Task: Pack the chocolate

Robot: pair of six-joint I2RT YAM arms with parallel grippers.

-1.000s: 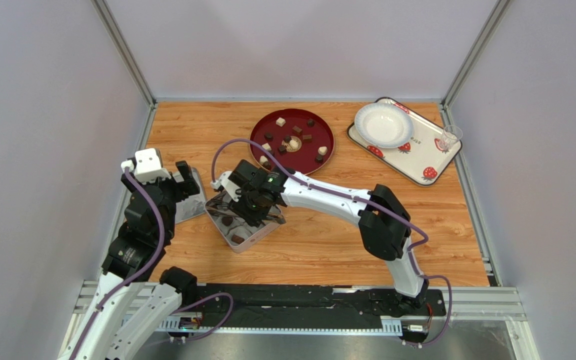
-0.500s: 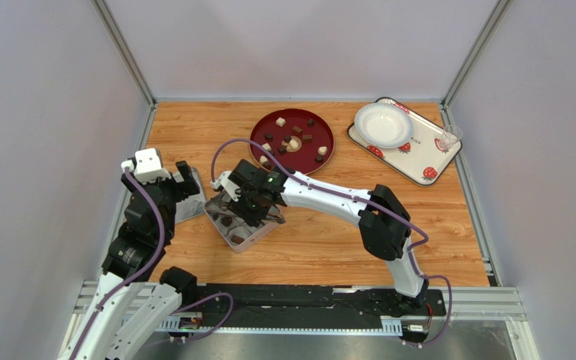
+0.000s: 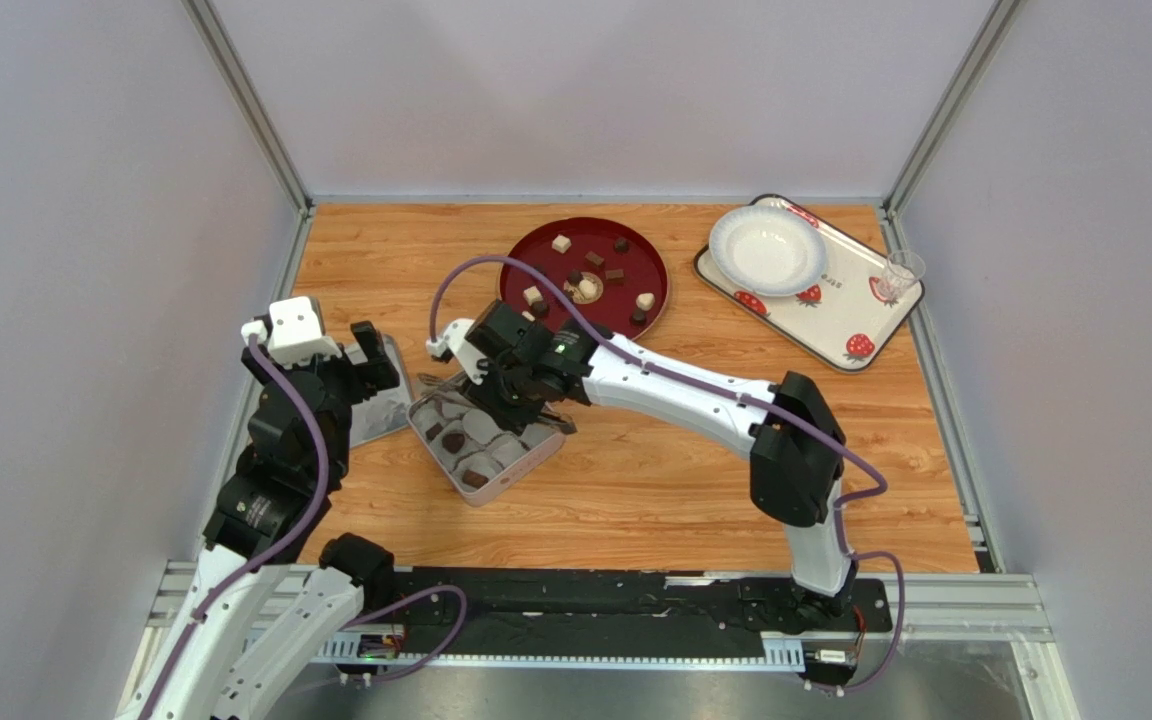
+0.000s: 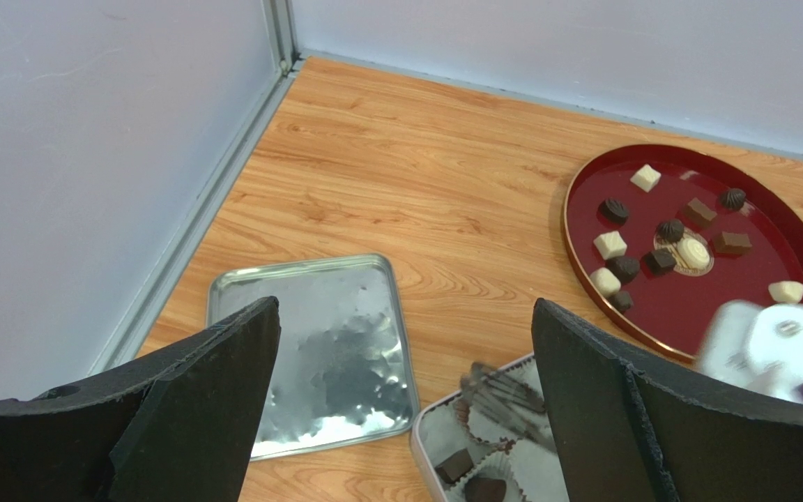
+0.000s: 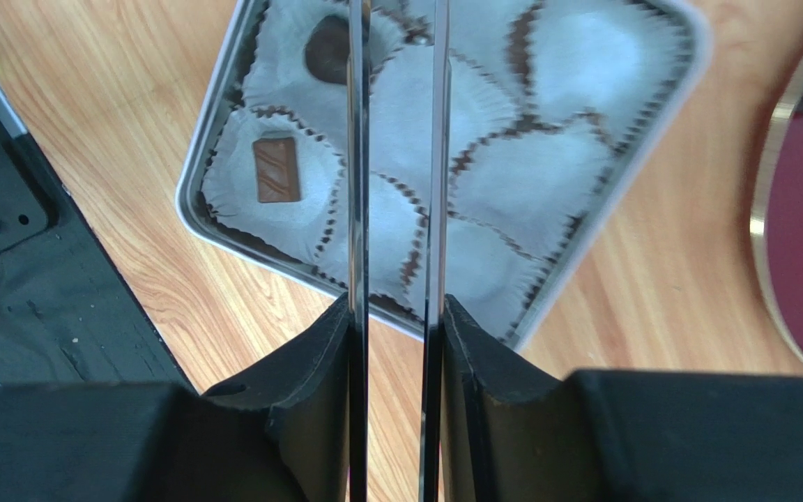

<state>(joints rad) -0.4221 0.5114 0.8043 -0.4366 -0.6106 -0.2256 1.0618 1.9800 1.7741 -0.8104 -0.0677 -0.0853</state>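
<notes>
Several small chocolate pieces (image 3: 585,279), dark brown and cream, lie on the red plate (image 3: 663,278), which also shows in the left wrist view (image 4: 688,303). A silver tin box (image 3: 525,456) lined with white paper cups holds a few brown chocolate pieces (image 5: 276,169). My right gripper (image 3: 519,387) hovers over the box, shut on thin metal tongs (image 5: 356,157) whose two blades run between its fingers (image 5: 322,345). Nothing shows between the tongs' blades. My left gripper (image 4: 406,314) stands wide open and empty above the tin lid (image 4: 311,356), left of the box.
A strawberry-patterned tray (image 3: 853,323) with a white bowl (image 3: 766,248) and a small clear cup (image 3: 902,275) sits at the back right. Grey walls enclose the wooden table on three sides. The arms' black base rail runs along the near edge.
My right gripper has drawn back and up from the box toward the red plate, uncovering more paper cups. The tongs' blades have come closer together. The left arm has not moved.
</notes>
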